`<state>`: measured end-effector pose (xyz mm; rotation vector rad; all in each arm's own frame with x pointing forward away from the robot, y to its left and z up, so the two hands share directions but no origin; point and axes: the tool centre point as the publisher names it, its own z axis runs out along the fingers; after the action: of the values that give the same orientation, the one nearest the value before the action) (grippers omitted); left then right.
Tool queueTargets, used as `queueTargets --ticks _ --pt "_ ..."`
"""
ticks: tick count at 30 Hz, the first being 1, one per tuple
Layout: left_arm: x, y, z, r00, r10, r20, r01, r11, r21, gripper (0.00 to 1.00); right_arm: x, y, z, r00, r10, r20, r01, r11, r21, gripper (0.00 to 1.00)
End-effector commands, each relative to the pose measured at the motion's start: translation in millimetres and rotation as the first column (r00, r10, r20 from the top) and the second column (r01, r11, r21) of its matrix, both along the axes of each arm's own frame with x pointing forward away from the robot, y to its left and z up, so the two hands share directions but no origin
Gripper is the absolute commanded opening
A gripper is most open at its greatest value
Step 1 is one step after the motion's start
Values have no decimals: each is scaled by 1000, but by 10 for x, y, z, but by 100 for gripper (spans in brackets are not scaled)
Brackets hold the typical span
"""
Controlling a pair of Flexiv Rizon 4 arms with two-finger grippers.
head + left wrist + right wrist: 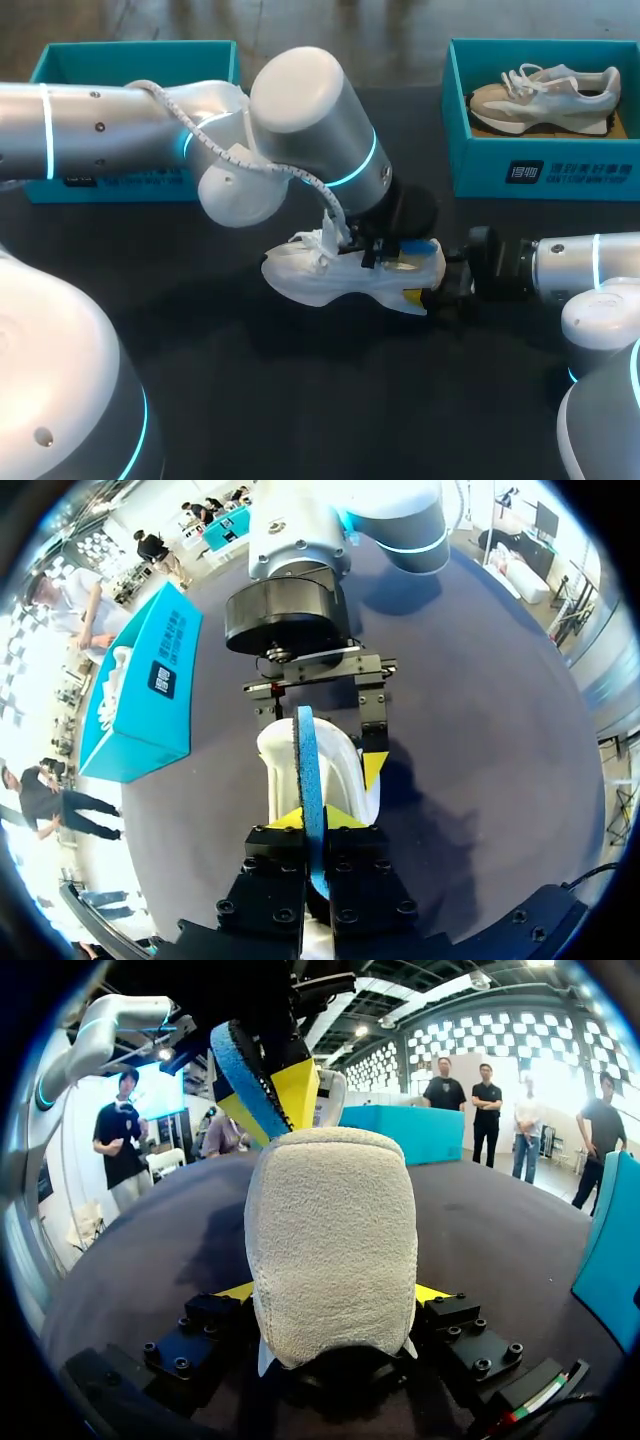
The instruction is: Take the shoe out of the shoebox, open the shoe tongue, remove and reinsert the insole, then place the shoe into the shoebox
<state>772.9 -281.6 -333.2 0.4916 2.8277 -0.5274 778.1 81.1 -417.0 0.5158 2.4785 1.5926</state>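
Observation:
A white shoe [335, 275] lies on its sole mid-table, toe toward my left side. My right gripper [432, 292] comes in from the right and is shut on the shoe's fuzzy heel [330, 1230], one yellow tip on each side. My left gripper [385, 250] hangs over the shoe's opening, shut on the edge of a blue insole [308, 765]. The insole stands on edge, partly up out of the shoe [340, 770]. In the right wrist view the insole [240, 1075] and a yellow fingertip [290, 1090] of my left gripper rise behind the heel.
A teal shoebox [135, 60] sits at the back left, behind my left arm. Another teal shoebox [540, 160] at the back right holds a beige and white shoe [545, 95]. The black tabletop in front of the white shoe is bare.

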Motion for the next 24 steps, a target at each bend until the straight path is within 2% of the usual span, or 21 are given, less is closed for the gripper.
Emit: queueTargets --ticks 1,5,6,13,24 --pt "1 48 44 1000 -13 -10 13 999 -33 0 -5 9 9 1000 -1 -2 1 1000 -5 0" --pt "-22 21 128 1000 -27 -12 26 998 -65 0 -5 9 9 1000 -1 -2 1 1000 -5 0" --pt "-60 -24 220 999 -47 -17 45 994 -97 0 -5 9 9 1000 -1 -2 1 1000 -5 0" --pt "-191 -184 485 996 -90 -18 86 982 -168 0 -5 9 9 1000 -1 -2 1 1000 -5 0" --pt "-317 -311 1129 988 -109 -105 67 939 -336 0 -5 9 9 1000 -1 -2 1 1000 -5 0"
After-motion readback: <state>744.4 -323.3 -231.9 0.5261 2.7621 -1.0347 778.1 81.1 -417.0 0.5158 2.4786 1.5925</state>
